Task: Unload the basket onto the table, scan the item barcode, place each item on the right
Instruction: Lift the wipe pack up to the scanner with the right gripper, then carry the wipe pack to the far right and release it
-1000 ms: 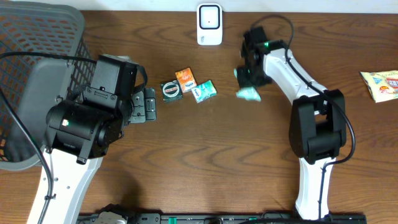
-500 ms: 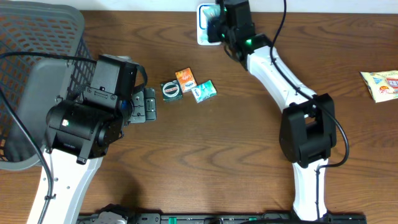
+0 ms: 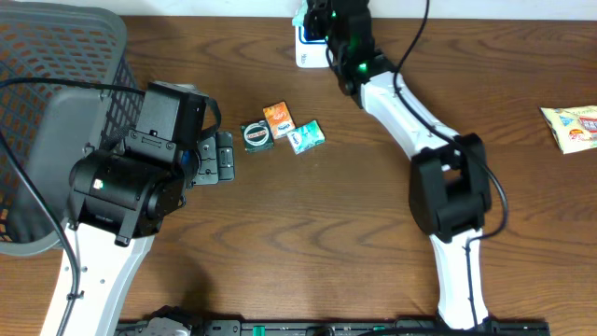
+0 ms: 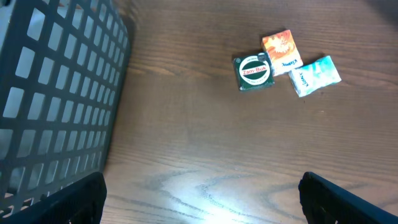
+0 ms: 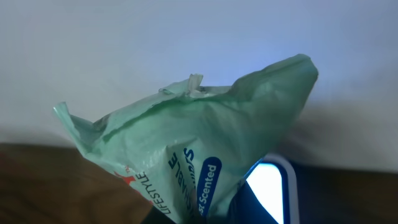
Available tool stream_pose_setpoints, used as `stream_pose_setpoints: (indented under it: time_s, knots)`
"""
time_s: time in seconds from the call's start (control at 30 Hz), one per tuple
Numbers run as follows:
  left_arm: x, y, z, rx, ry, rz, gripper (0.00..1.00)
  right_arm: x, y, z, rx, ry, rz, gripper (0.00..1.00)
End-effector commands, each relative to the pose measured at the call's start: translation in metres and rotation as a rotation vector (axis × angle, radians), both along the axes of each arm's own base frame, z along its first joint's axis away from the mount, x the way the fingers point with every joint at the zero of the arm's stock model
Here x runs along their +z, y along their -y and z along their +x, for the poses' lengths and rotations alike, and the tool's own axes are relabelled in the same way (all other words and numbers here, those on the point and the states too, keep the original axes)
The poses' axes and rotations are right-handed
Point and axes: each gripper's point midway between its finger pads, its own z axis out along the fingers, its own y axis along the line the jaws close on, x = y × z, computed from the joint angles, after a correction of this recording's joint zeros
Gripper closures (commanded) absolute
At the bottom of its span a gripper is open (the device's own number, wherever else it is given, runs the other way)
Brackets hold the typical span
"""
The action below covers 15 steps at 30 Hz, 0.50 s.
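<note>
most of the job looks done to us: our right gripper [image 3: 317,19] pinches the green packet [image 5: 199,149] over the scanner [image 5: 273,186]; only the read and letting go remain. our left gripper [image 3: 220,157] is spread wide, empty.

The tabletop [image 3: 308,215] is dark brown with wavy wood grain. At its far edge, the green packet [image 5: 186,149] is pale mint with a blue oval label, white lettering and a touch of red. The scanner [image 3: 306,53] is white with a blue-lit window. Near the middle are a dark green, white-ringed tin [image 4: 254,73], an orange packet [image 4: 281,51] and a teal packet [image 4: 316,75]. The pouch [image 3: 571,126] at the right edge is yellow. The basket [image 3: 56,56] at the left edge is dark grey mesh.
</note>
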Motion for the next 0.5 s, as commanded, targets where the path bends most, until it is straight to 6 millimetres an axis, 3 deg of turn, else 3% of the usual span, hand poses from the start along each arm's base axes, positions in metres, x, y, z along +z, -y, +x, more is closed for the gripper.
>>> stream_pose_setpoints:
  time_s: [0.0,0.13,0.47]
  knots:
    - [0.002,-0.004,0.001,0.006,0.004,0.019,0.02,-0.029,0.006,0.01,-0.047,-0.015,-0.055,0.99]
    - [0.002,-0.004,0.002,0.006,0.004,0.019,0.02,-0.041,0.007,0.011,-0.048,-0.026,-0.072,0.99]
    - [0.002,-0.004,0.002,0.006,0.004,0.019,0.02,-0.031,0.021,0.018,-0.106,0.016,-0.138,0.99]
